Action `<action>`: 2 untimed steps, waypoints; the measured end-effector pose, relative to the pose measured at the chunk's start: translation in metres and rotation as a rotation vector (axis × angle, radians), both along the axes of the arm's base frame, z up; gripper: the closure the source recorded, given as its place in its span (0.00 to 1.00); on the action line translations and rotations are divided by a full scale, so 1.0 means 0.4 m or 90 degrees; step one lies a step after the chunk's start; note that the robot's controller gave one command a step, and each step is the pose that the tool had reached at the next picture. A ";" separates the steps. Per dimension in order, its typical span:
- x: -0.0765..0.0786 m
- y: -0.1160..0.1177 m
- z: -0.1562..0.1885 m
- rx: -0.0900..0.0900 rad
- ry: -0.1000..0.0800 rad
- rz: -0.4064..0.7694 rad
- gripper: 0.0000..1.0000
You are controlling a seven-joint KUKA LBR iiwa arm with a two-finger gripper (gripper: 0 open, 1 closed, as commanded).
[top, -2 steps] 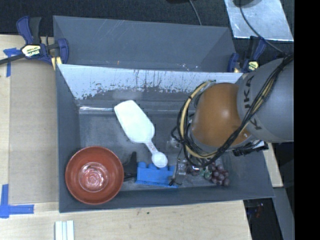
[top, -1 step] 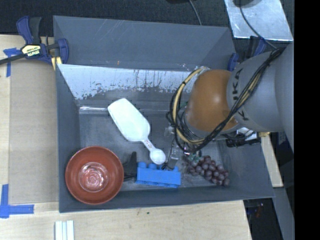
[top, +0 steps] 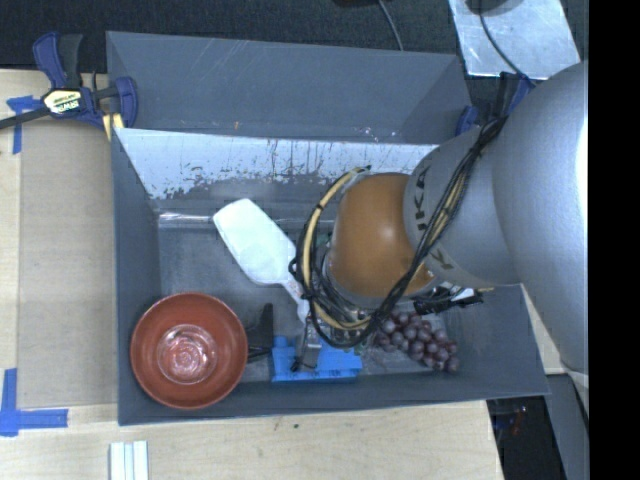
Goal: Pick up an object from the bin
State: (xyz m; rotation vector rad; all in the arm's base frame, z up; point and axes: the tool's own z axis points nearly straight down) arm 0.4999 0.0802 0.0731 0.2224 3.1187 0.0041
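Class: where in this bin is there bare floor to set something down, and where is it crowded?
Bare floor lies left of the white scoop, between red bowl and back wall. Crowded: the front, with blue block, gripper, grapes.

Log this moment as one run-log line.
position: end effector over blue block | place: bin, lower wall | nearby: grapes, white scoop | lower-left corner: red bowl

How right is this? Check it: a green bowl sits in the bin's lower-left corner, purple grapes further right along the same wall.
Wrong in colour: the bowl is reddish-brown, not green. The camera view shows it in the bin's lower-left corner, purple grapes further right along the same wall.
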 end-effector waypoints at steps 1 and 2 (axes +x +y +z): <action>0.046 -0.007 0.000 0.000 -0.008 -0.057 0.00; 0.022 0.043 0.003 0.002 -0.014 0.004 0.00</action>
